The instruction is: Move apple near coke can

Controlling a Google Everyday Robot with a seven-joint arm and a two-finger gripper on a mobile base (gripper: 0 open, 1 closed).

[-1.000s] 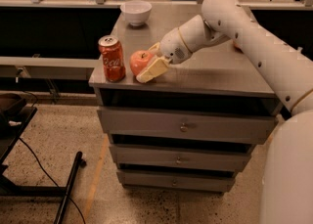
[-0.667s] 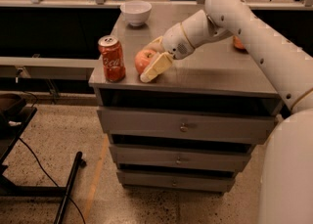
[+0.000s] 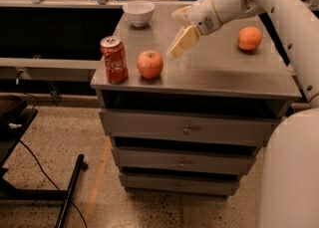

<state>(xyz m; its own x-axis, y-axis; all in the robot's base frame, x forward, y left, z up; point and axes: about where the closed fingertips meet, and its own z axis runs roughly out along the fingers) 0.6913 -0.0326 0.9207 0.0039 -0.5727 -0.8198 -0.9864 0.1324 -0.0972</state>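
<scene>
Now, in the camera view, the apple (image 3: 150,64) rests on the desk (image 3: 224,75) just beside the coke can (image 3: 114,59), and the gripper (image 3: 176,33) hangs near it, fingers (image 3: 184,40) spread and empty, so a stray sweep might roll the apple or topple the can; the white bowl (image 3: 138,12) behind shows nothing inside.

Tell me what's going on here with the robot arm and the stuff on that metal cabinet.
The robot has just placed the apple right beside the coke can, at the front left of the cabinet top; the two stand close but apart. The gripper, which was on the apple a second ago, is now open, empty and lifted away toward the middle of the top. An orange and a white bowl sit farther back.
</scene>
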